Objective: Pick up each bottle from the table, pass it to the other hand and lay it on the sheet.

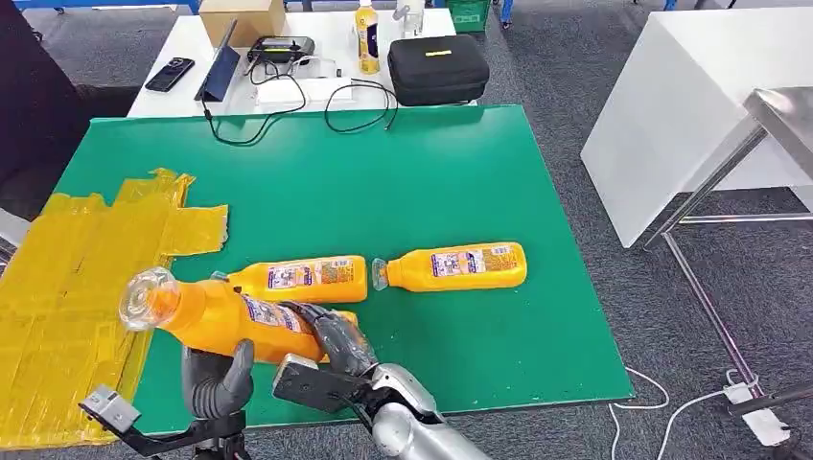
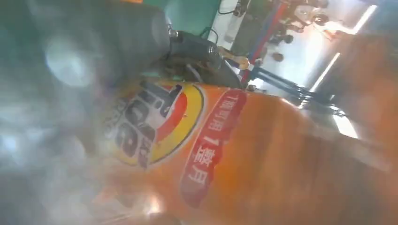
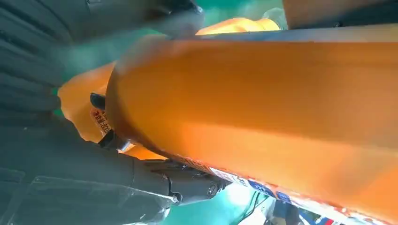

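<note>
Orange bottle (image 1: 216, 316) is held off the green table (image 1: 422, 182) by the right hand (image 1: 331, 337). The left hand (image 1: 219, 381) cups it from below; whether it grips cannot be told.

Black case (image 1: 438, 69) beside phone (image 1: 170, 74)

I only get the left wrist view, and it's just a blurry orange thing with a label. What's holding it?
Observer: The right hand grips that orange bottle near its base, above the green table. The left hand sits just under it; I cannot tell if it grips.
Operator: Are there more bottles?
Observer: Yes, a second bottle and a third bottle lie on their sides on the table.
Operator: Where's the sheet?
Observer: The yellow sheet covers the table's left side, and the held bottle's cap end points toward it.
</note>
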Robot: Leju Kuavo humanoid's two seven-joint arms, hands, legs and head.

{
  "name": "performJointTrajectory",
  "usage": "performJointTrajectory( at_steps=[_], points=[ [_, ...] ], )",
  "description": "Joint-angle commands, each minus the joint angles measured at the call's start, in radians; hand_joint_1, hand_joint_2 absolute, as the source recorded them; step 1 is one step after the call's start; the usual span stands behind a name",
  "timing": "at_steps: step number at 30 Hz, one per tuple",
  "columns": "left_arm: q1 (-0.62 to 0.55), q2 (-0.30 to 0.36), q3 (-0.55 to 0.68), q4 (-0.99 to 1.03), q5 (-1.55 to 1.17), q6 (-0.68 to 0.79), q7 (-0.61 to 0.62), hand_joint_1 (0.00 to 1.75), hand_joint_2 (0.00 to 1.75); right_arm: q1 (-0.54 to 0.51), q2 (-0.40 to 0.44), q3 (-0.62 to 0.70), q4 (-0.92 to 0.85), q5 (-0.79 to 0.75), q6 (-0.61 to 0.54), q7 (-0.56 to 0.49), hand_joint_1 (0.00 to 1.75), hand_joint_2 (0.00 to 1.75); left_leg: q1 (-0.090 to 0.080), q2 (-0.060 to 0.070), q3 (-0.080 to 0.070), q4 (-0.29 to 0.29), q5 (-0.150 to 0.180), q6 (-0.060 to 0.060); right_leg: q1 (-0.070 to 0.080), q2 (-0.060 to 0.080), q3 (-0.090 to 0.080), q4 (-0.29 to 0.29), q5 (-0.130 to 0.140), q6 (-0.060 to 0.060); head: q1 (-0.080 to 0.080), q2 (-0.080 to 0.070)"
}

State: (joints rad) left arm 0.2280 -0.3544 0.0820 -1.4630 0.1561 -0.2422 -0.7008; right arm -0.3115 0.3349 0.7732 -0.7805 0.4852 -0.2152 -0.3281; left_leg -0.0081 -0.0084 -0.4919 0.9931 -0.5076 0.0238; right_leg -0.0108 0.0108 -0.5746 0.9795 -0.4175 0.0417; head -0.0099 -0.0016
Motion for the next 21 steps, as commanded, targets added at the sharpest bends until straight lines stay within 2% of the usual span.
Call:
performJointTrajectory(
  at_steps=[1,11,21],
  points=[
    [-0.063,0.005,-0.036,0.006,-0.074,0.025,0.003,1.75,1.75,0.015,0.014,0.065,0.088,0.033,-0.001,-0.002,1.75,1.75,0.002,-0.003,0.003,-0.002,0.000,-0.003,0.002,-0.004,0.005,-0.003,-0.001,-0.002,0.000,0.000],
    [-0.056,0.005,-0.025,-0.009,-0.187,0.052,0.003,1.75,1.75,0.029,0.014,0.032,0.083,0.064,-0.003,-0.004,1.75,1.75,0.002,-0.002,0.002,-0.002,0.000,-0.002,0.002,-0.003,0.004,-0.002,-0.001,-0.001,0.000,0.000],
    [-0.048,0.005,-0.010,-0.011,-0.174,0.052,0.003,1.75,1.75,0.054,0.007,-0.005,0.043,0.099,-0.035,-0.022,1.75,1.75,0.001,-0.002,0.002,-0.002,0.000,-0.002,0.001,-0.003,0.003,-0.001,-0.001,-0.001,0.000,0.000]
  ],
)
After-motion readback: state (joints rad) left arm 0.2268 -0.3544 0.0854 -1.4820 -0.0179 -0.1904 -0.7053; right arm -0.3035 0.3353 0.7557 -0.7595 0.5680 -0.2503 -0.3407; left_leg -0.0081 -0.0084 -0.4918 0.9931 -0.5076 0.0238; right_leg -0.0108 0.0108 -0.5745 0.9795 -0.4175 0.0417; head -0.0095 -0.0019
